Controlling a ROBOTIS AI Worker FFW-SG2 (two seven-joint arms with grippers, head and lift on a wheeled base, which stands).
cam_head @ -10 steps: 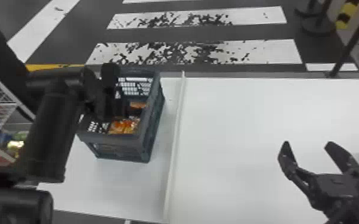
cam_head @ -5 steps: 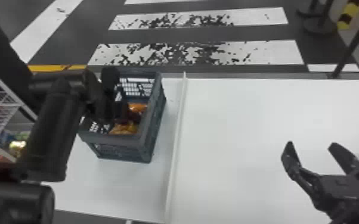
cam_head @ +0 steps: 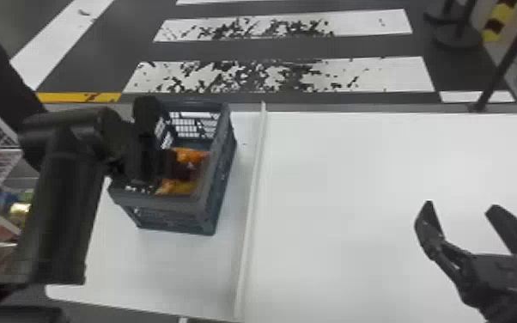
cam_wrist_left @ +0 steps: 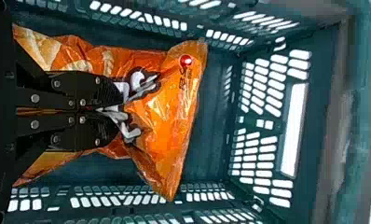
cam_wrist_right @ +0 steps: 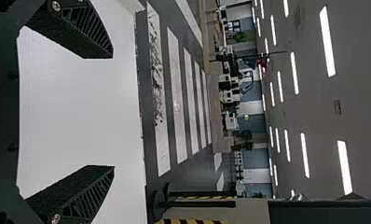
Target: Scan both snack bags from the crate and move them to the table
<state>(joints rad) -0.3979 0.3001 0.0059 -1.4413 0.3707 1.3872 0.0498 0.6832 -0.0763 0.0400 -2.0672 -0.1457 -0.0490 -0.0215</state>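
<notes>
Left tool (cam_wrist_left: 120, 110), down inside the crate (cam_head: 171, 219), has its fingers drawn together on a bunched fold of the orange snack bag (cam_wrist_left: 165, 107), which lies within the crate's walls. Whether the second bag is underneath, I can't tell. It should handle as a light, limp pouch: slick film outside, crushable pieces within, so a gathered fold or the sealed end is the place to grip, with a modest squeeze. Too shallow a pinch could slip as the bag clears the rim. The left arm (cam_head: 62, 202) stands beside the crate and bends over its left side, the wrist reaching in. Right tool (cam_head: 461, 208) is spread wide and empty over the bench (cam_head: 356, 193), well to the right of the crate.
</notes>
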